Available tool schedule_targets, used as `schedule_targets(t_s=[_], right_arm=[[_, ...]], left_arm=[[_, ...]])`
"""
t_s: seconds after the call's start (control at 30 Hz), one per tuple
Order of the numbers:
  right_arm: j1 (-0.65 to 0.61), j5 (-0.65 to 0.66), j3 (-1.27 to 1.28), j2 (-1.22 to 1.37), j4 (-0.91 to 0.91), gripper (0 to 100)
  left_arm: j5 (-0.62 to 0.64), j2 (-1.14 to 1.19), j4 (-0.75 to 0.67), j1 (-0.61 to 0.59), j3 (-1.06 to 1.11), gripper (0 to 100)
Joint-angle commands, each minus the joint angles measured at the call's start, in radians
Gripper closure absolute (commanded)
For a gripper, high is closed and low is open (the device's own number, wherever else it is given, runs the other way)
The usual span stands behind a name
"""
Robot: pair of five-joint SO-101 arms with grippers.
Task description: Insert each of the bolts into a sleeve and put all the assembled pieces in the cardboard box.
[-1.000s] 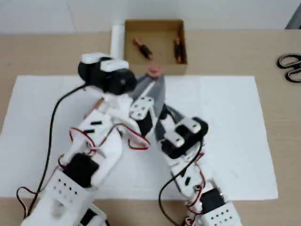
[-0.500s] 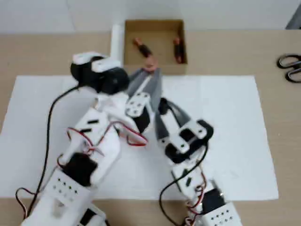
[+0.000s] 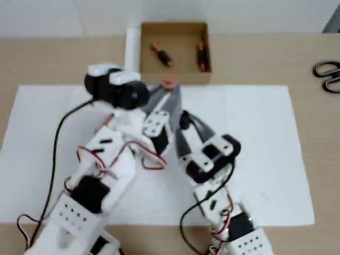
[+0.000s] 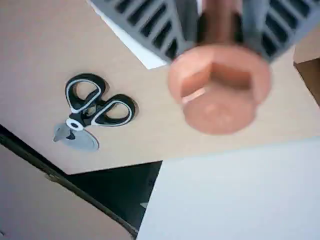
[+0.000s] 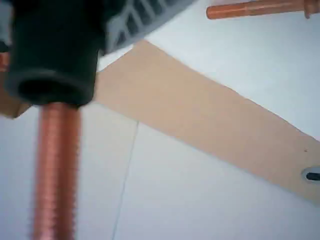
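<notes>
Left end effector: clenched on a copper-coloured hex-head bolt; grey ribbed fingers press on the shank, and the flanged head sticks out past the fingertips
Held bolt, place: its head is at the near wall of the brown open cardboard box, left of the wall's middle; whether it touches the wall cannot be told
Right end effector: grasping a black cylindrical sleeve, near and slightly right of the left end effector, over the white paper sheet
Sleeve: a copper threaded shaft runs out of its open end, in line with the sleeve
Box: at the far middle of the tan wooden worktop, just beyond the paper's far edge; two orange-and-black assembled pieces lie inside, one toward the left, one along the right wall, well apart
Loose bolt: another copper bolt, lying flat on the white paper in the right wrist view
Scissors: black-handled, on the bare worktop at the far right, off the paper
White strip: lies against the left outer wall of the box
</notes>
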Motion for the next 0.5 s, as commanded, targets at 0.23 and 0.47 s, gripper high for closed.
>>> schedule_targets(t_s=[0.23,0.47], right_arm=[[-0.004,0.005,0.006,-0.024,-0.021,99.4],[-0.004,0.005,0.006,-0.024,-0.025,99.4]], left_arm=[[-0.003,-0.008,0.023,0.038,-0.044,99],[-0.005,-0.014,0.044,0.032,-0.016,99]])
